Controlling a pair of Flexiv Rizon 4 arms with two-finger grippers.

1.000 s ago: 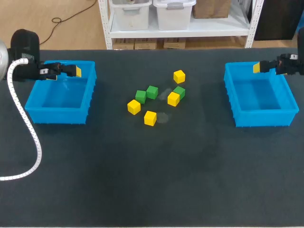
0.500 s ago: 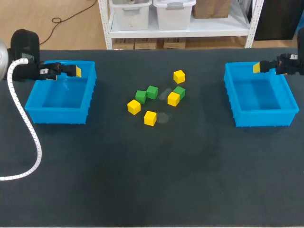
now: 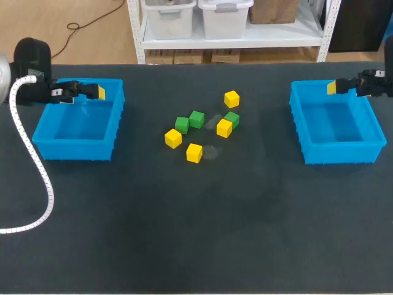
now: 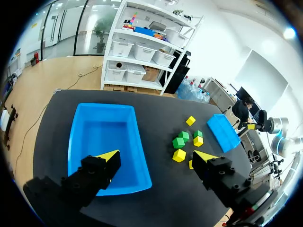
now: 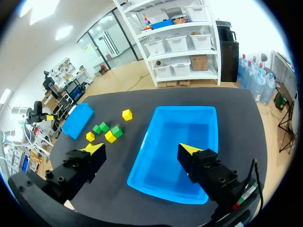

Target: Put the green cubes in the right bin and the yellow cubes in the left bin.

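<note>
Left gripper [image 4: 156, 156] wide, empty, over left bin [image 3: 115, 123]; right gripper [image 5: 142, 149] same over right bin [image 3: 299, 123]. Green cubes [image 3: 196, 118] & yellows clustered mid-table. Start w/ outer yellow cube [image 3: 194, 152]: straddle flat faces, clear of neighbours.

A dark, matte tabletop [image 3: 202, 233] spans the head view from side to side. Two faint pale smudges [image 3: 212, 152] mark its surface near the middle.
</note>
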